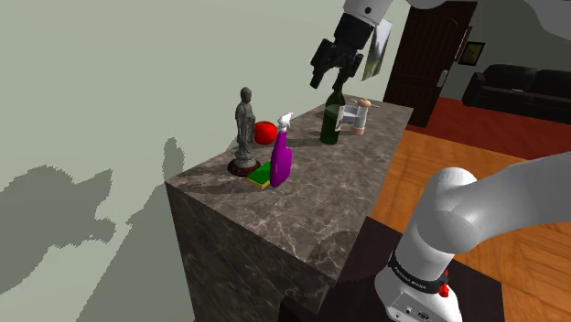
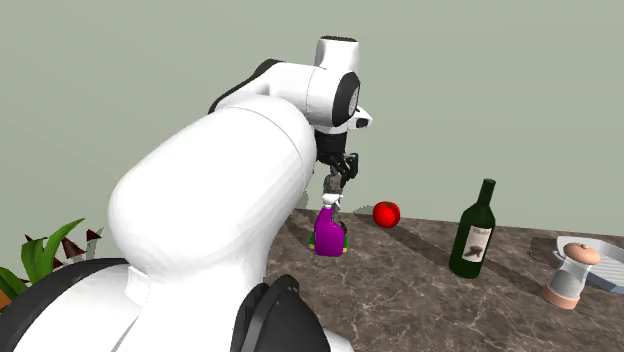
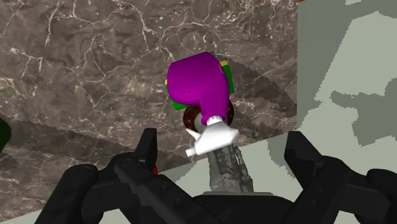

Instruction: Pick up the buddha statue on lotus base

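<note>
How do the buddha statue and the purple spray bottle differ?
Colour: the buddha statue is dark grey; the purple spray bottle has a white trigger head. Height: the statue is taller than the bottle. Base: the statue stands on a dark round base; the bottle has no separate one. Both stand upright, close together, on the marbled counter.

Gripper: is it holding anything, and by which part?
Nothing is held: the gripper, fingers apart, hangs clear of the buddha statue.
</note>
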Motion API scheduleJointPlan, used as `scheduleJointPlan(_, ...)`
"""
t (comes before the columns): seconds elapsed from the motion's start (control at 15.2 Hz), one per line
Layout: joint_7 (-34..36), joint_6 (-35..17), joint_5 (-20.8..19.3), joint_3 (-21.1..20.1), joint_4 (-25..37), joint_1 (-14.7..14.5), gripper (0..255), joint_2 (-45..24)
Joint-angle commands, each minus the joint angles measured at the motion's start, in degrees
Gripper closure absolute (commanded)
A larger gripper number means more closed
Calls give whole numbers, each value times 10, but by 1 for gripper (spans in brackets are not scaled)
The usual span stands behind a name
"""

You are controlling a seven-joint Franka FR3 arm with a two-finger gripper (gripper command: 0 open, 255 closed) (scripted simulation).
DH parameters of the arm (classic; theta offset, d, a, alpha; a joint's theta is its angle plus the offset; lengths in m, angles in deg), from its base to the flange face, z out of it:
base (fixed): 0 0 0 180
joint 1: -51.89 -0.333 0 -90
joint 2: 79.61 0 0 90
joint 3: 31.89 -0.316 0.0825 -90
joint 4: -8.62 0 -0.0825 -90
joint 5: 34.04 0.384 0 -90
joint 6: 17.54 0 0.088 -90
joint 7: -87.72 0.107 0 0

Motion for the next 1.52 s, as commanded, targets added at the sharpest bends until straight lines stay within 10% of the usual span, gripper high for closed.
scheduleJointPlan(0.0,0,0,0,0,0,0,0,0)
scheduleJointPlan(1.45,-26,-49,34,4,397,-28,0,-499)
